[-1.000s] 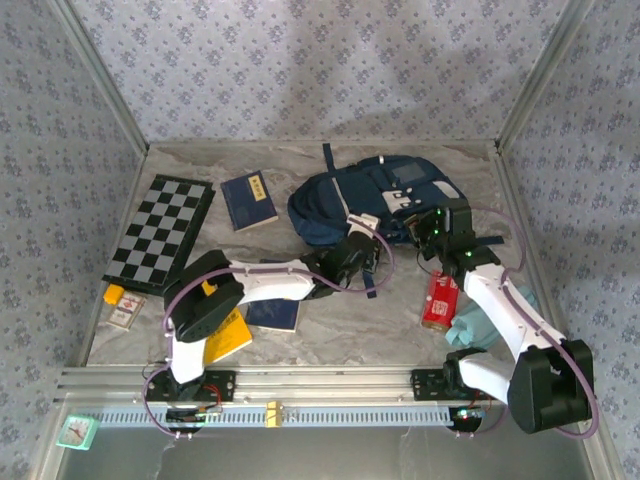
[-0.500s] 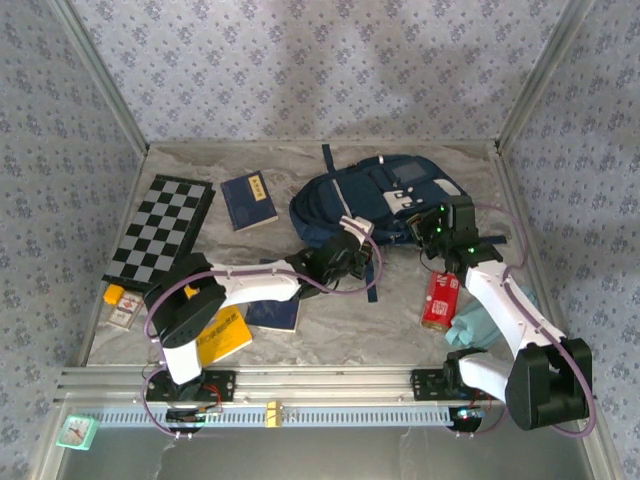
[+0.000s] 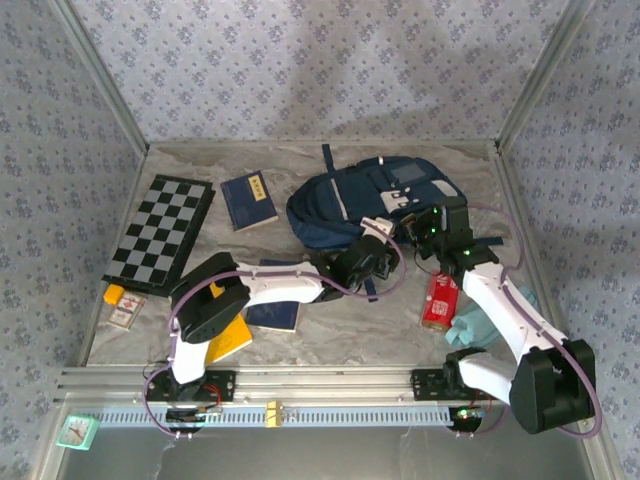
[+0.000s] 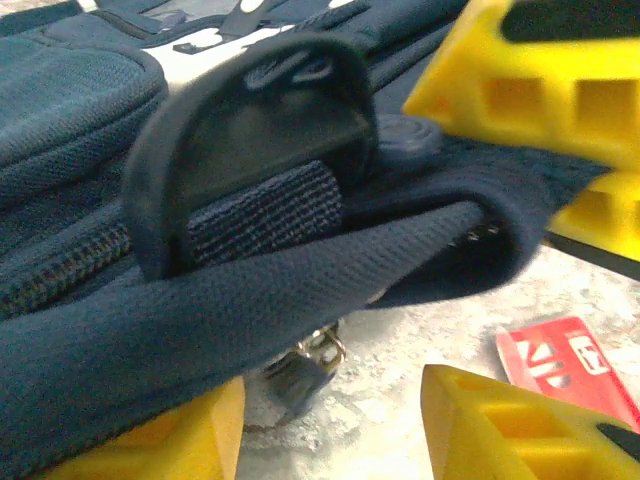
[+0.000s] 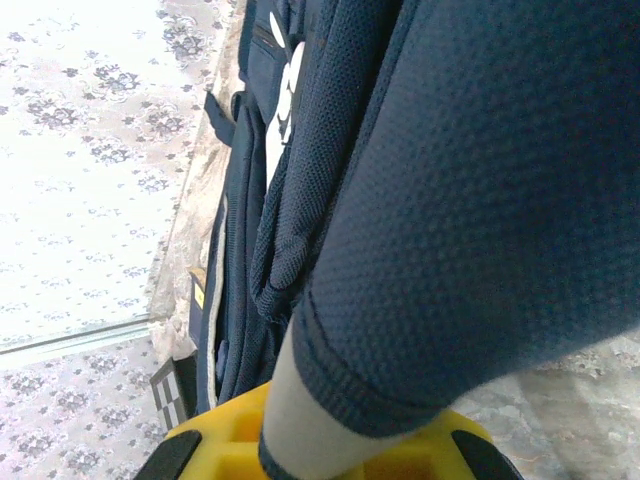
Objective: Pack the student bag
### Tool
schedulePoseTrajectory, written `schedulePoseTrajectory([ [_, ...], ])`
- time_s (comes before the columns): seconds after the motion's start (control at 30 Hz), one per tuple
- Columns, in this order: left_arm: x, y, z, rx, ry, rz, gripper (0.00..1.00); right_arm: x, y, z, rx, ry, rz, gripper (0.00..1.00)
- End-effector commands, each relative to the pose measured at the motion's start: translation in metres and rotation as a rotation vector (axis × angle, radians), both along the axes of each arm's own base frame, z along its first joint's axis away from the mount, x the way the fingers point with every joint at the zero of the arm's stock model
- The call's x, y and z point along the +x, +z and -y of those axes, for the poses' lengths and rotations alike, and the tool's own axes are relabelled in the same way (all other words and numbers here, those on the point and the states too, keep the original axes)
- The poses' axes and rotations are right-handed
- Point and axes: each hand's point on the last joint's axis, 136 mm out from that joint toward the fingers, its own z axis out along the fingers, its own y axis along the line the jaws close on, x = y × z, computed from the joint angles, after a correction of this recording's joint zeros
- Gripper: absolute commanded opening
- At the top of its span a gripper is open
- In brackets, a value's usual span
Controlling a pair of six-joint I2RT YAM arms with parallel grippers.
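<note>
The navy student bag (image 3: 365, 195) lies at the back right of the table, its white patches facing up. At its near edge my left gripper (image 3: 376, 256) stands open; in the left wrist view its yellow fingers (image 4: 505, 432) are half open in the air below a thick fold of the bag (image 4: 250, 290), and a metal zipper pull (image 4: 308, 368) hangs between them. My right gripper (image 3: 431, 226) is at the bag's right end, shut on a fold of its navy fabric (image 5: 470, 230). The right gripper's yellow fingers (image 4: 540, 85) also appear in the left wrist view.
A chessboard (image 3: 160, 230) and a blue book (image 3: 249, 200) lie left of the bag. A dark notebook (image 3: 272, 315) and a yellow book (image 3: 228, 338) sit under the left arm. A red packet (image 3: 438, 300) and a teal cloth (image 3: 482, 320) lie near the right arm.
My left gripper has moved to the right along the bag's near edge. The right gripper has shifted slightly with the bag's fabric in it.
</note>
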Motion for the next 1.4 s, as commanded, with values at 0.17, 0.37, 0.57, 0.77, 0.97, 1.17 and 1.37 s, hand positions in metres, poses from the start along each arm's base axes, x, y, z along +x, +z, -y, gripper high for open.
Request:
schedulePoseTrajectory([
  [0.17,0.044,0.017,-0.025,-0.041,0.273,0.068,0.47,0.003,0.033,-0.017,0.073,0.029,0.111,0.0],
  [0.37,0.047,0.034,-0.021,-0.024,0.225,0.144,0.2,0.002,0.027,-0.017,0.06,0.037,0.098,0.0],
  [0.57,0.037,0.045,-0.025,-0.017,0.145,0.174,0.0,0.002,0.023,-0.013,0.039,0.032,0.092,0.0],
  [0.77,0.028,0.042,-0.034,-0.02,0.101,0.157,0.0,0.006,0.024,-0.006,0.027,0.02,0.095,0.0],
  [0.97,0.021,0.041,-0.043,-0.048,0.071,0.133,0.0,0.009,0.026,-0.005,0.015,0.025,0.093,0.0],
  [1.17,0.019,0.041,-0.051,-0.033,0.065,0.129,0.0,0.013,0.028,-0.004,0.02,0.025,0.092,0.0],
  [1.37,0.015,0.034,-0.072,0.001,0.063,0.081,0.0,0.02,0.028,0.006,0.03,0.033,0.09,0.0],
])
